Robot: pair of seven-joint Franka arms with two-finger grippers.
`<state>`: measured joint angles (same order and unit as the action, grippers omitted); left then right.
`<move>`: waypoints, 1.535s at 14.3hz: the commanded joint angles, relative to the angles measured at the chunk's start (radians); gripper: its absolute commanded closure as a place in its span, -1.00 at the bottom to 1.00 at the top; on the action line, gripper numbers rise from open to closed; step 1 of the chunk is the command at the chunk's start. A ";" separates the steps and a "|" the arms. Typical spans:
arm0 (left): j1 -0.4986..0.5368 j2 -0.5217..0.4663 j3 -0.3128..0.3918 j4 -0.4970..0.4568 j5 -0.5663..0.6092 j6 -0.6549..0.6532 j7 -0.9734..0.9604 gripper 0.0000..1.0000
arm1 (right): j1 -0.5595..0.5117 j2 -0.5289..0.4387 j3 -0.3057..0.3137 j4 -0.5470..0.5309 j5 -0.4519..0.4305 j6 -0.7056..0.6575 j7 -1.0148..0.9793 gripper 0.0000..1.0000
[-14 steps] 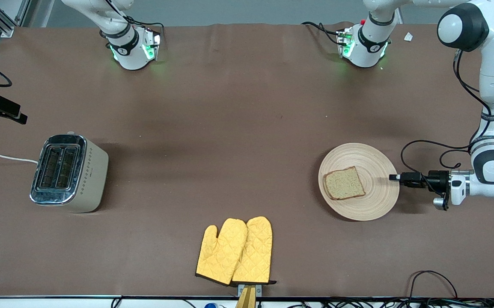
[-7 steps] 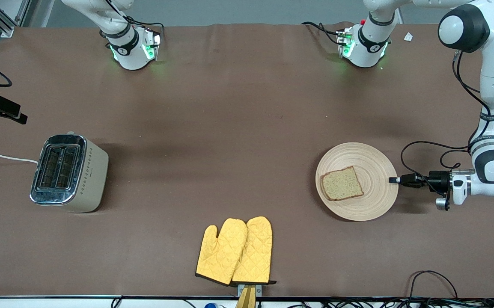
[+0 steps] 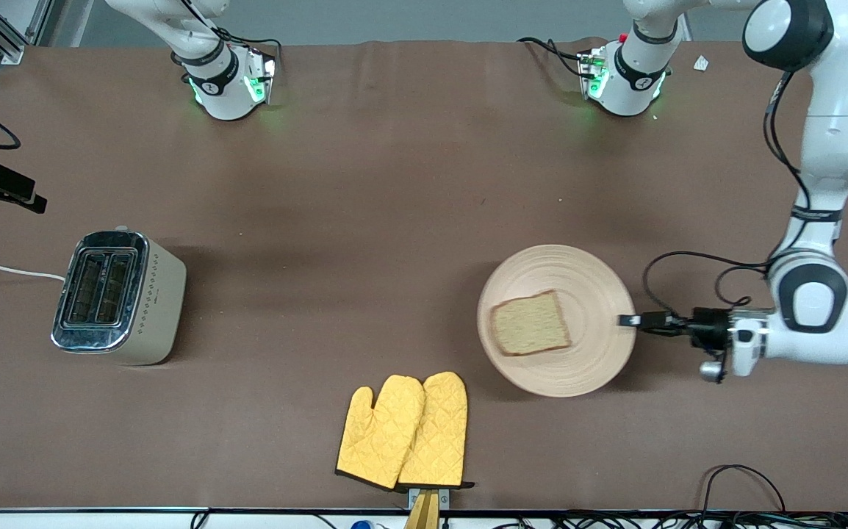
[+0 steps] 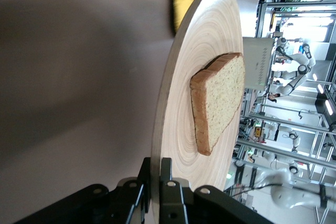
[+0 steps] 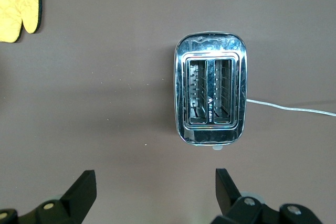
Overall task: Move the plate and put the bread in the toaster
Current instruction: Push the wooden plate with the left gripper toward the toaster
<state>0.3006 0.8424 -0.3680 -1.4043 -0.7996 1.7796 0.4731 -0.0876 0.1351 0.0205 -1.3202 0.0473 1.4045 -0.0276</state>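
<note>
Brown cloth covers the table [image 3: 394,184]. Since a second ago the plate [image 3: 586,279] has been carried toward the toaster [image 3: 119,297] — the left pincer [image 3: 628,320] is clamped on its rim, the bread [image 3: 530,333] riding flat on it, so the move is under way. High over the toaster, the right pincer [image 5: 152,190] waits, spread wide and empty.

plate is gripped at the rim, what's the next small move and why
Probably keep carrying the plate toward the toaster. The left gripper is shut on its rim, the bread lies on it, and much table separates it from the toaster. The right gripper hangs open above the toaster.
</note>
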 commanded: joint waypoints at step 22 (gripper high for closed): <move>-0.641 0.212 -0.034 0.151 -0.293 0.597 -0.243 -1.00 | 0.225 0.136 0.001 -0.645 0.071 0.851 0.112 -1.00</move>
<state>-0.3912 1.0849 -0.4384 -1.2510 -1.1035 2.4860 0.2369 0.1138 0.2614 0.0291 -1.9324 0.1094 2.2018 0.0757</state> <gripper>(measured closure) 0.260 0.000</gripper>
